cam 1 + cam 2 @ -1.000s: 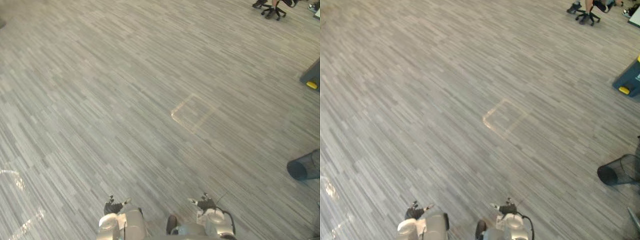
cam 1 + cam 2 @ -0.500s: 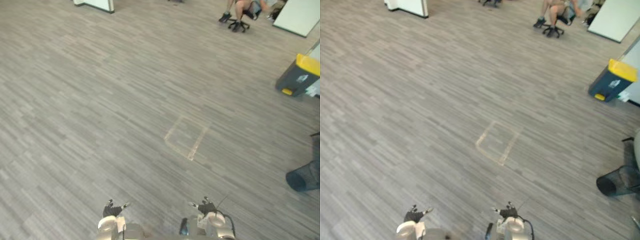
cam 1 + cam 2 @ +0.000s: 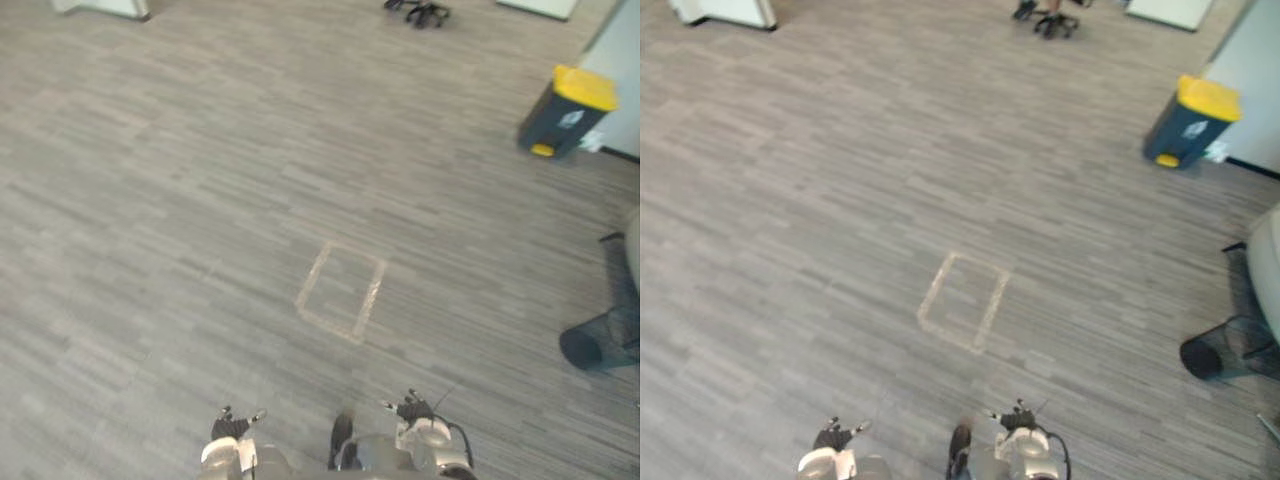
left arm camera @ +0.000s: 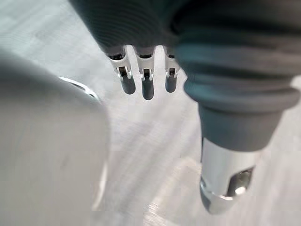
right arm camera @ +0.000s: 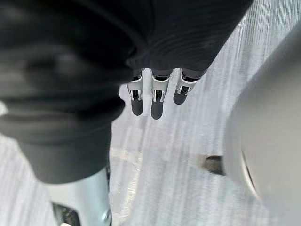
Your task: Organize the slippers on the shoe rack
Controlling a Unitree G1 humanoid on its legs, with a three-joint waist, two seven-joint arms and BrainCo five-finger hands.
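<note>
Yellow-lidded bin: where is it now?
Left eye view, upper right: the yellow-lidded bin stands on the floor beside a pale wall, beyond the taped rectangle and the tipped black mesh basket.

My left hand [image 3: 232, 424] wears a dark ribbed cover [image 4: 141, 28] over its back and wrist, charcoal with a faint teal cast. Slim silver fingers [image 4: 147, 84] come out from under it, each slotted along its length and capped with a rounded dark tip. My left thumb [image 4: 225, 176] is thicker, a polished silver barrel with a dark recess near its end. My right hand [image 3: 412, 409] is built the same, with a black ribbed sleeve [image 5: 70, 70] and silver digits [image 5: 157, 101]. My left forearm [image 3: 224, 458] and right forearm [image 3: 436, 452] are smooth, rounded silver-grey shells.
</note>
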